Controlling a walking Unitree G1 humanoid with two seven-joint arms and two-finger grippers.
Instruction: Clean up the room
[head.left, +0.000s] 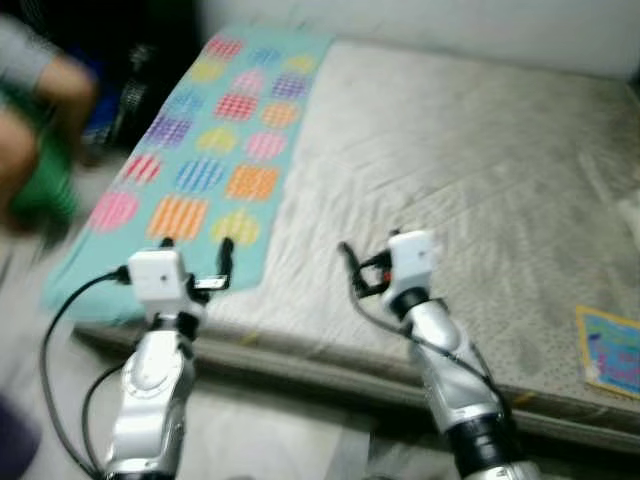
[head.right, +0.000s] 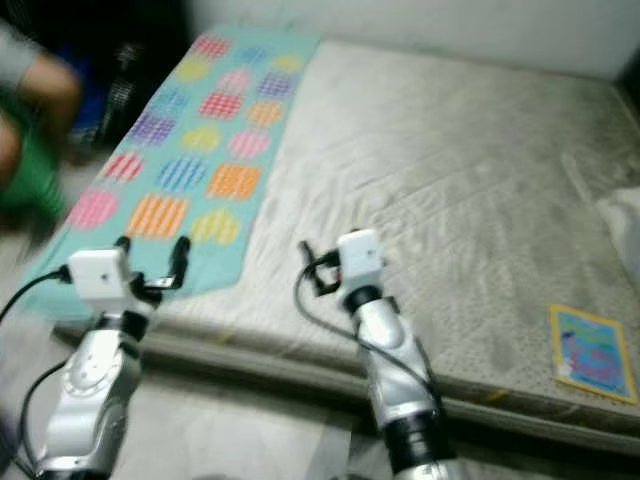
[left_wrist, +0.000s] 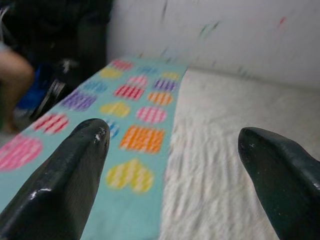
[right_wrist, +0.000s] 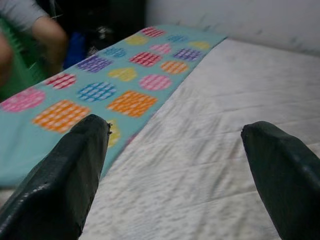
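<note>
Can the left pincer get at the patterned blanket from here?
Probably yes. The left pincer hangs open well above the near end of the patterned blanket, which lies flat on the mattress with nothing between them.

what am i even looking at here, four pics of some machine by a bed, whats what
This is a walking humanoid robot with two silver arms. The two wide pictures come from cameras in its head, looking down at a bare grey mattress. A turquoise cloth printed with coloured hearts and squares lies along the mattress's left side, and a small blue picture book sits near the right edge. The other two pictures look along each wrist's black fingers. The left gripper and right gripper hover with jaws open, holding nothing. A blurred person is at far left.
</note>
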